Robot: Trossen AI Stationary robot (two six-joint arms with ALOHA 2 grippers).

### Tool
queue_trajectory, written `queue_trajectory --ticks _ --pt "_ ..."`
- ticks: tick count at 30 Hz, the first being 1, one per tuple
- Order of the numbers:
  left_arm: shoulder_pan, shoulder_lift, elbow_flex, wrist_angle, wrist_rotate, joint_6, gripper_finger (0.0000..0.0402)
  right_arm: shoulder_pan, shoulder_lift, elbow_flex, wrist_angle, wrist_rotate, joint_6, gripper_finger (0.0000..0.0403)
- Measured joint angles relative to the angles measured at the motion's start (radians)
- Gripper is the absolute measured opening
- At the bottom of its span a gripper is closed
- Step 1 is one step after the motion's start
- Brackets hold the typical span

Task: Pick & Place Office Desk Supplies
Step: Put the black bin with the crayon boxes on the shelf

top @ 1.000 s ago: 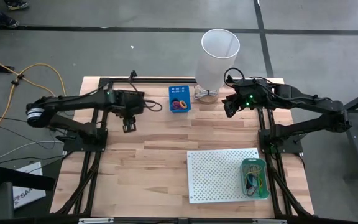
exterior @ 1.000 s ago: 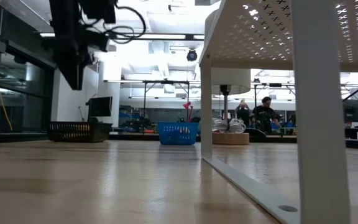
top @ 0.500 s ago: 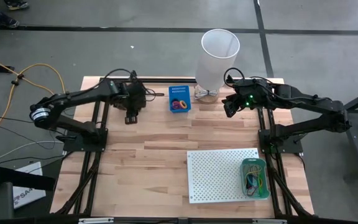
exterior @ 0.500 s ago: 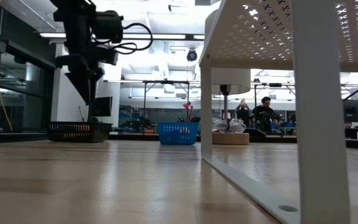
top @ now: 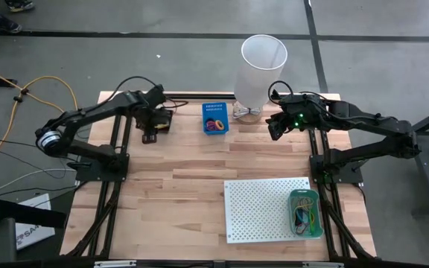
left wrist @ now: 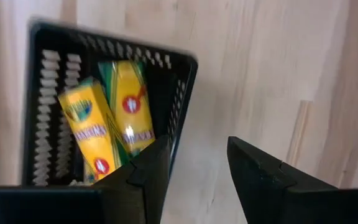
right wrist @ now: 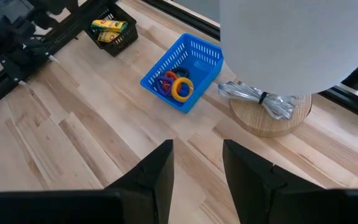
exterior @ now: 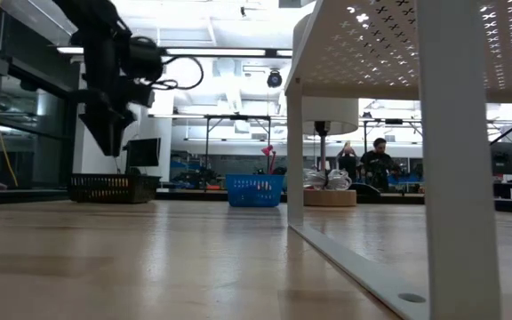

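Hovering above the small black mesh basket [left wrist: 104,112] at the table's far left, the left gripper [left wrist: 194,180] has its fingers apart and empty. Yellow-and-red rectangular packs [left wrist: 114,118] lie inside that basket. The right gripper [right wrist: 197,174], fingers apart and empty, hangs near the tall white lamp. Coloured loops [right wrist: 176,84] sit in the small blue plastic basket [right wrist: 197,62].

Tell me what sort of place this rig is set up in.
Most likely a robotics lab or workshop. The low view looks across the wooden table into a big open room with benches and monitors and a person working at the back. From above, a bare concrete floor with an orange cable surrounds the table.
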Motion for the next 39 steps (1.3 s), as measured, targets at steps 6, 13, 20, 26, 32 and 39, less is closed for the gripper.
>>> queue_trajectory --ticks 6,13,20,26,32,39 --pt "0.043 0.0 -0.033 -0.001 0.014 0.071 0.0155 0.0 0.0 0.0 0.0 0.0 0.0 0.0126" --pt "0.112 0.0 -0.054 -0.001 0.022 0.149 0.0155 0.0 0.0 0.0 0.0 0.0 0.0 0.0126" --pt "0.175 0.0 -0.1 0.009 0.022 0.181 0.0155 0.0 0.0 0.0 0.0 0.0 0.0 0.0126" --pt "0.183 0.0 -0.133 0.053 0.02 0.197 0.0155 0.0 0.0 0.0 0.0 0.0 0.0 0.0126" --pt "0.183 0.0 -0.168 0.1 0.018 0.201 0.0155 0.0 0.0 0.0 0.0 0.0 0.0 0.0126" --pt "0.166 0.0 -0.206 0.158 0.014 0.192 0.0155 0.0 0.0 0.0 0.0 0.0 0.0 0.0126"
